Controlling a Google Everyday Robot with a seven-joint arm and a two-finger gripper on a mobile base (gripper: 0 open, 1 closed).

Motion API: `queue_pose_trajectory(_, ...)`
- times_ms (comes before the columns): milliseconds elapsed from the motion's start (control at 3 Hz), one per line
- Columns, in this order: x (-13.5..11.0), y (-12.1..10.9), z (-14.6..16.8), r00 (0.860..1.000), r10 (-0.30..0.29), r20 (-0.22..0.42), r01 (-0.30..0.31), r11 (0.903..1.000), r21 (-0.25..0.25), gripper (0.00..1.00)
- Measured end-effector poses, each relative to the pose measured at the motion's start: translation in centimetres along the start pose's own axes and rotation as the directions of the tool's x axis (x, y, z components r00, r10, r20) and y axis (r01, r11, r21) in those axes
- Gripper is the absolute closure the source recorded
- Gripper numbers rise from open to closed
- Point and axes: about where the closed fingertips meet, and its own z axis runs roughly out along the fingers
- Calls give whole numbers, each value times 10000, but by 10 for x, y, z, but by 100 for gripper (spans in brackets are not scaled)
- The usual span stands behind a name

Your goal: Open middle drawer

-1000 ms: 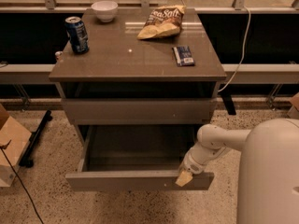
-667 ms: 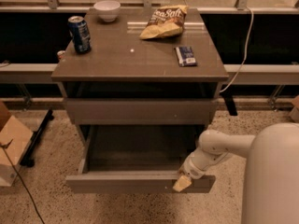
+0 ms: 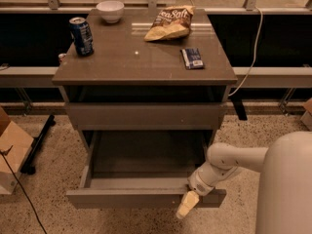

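The middle drawer [image 3: 131, 198] stands pulled far out of the grey-brown cabinet, showing its deep dark grey interior [image 3: 146, 155]. Above it, the taller top drawer front [image 3: 146, 115] is closed. The lowest drawer front is hidden under the open drawer. My gripper [image 3: 187, 207] is at the right part of the open drawer's front edge, reaching down over it from my white arm [image 3: 229, 160], which comes in from the right.
On the cabinet top stand a blue can [image 3: 81, 35], a white bowl [image 3: 110, 10], a chip bag [image 3: 170, 22] and a small blue packet [image 3: 193, 57]. A cardboard box [image 3: 9, 150] sits on the floor at left. My white body [image 3: 287, 184] fills the lower right.
The middle drawer has come out a little further toward the camera, and my gripper has moved down and slightly left with its front edge.
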Motion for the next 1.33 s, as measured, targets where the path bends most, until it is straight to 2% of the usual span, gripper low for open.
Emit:
queue_pose_trajectory(1000, 0, 0, 0, 10000, 0, -1, 0, 10000, 2, 0)
queue_pose_trajectory(1333, 5, 17, -15, 9999, 56, -159, -48, 9987, 504, 19)
